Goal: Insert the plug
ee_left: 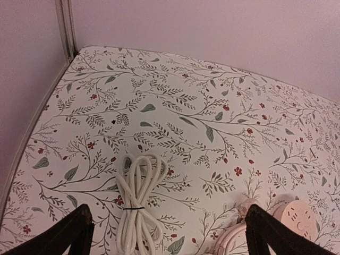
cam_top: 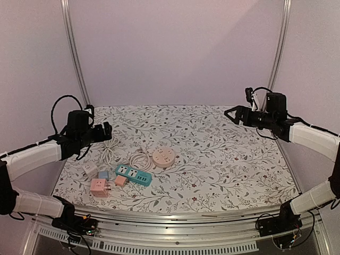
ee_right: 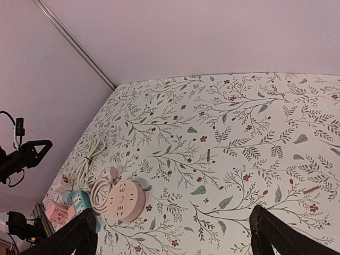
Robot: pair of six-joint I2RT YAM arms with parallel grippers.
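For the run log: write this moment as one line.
left gripper: open, empty, above table | right gripper: open, empty, above table | round socket: on table | task: not yet begun

Floral table (cam_top: pixel 223 159) w/ teal strip (cam_top: pixel 133 174), round strip (cam_top: pixel 163 157), cable (cam_top: pixel 109 151), cube adapters (cam_top: pixel 99 187)

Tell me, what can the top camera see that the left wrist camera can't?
Only the top camera shows the right end effector, the teal power strip, the pink cube adapter and the white cube adapter. Only the left wrist camera shows the thin black tie around the bundled white cable; it is too small to make out from above. Both show that cable, the round pink socket and the flowery table.
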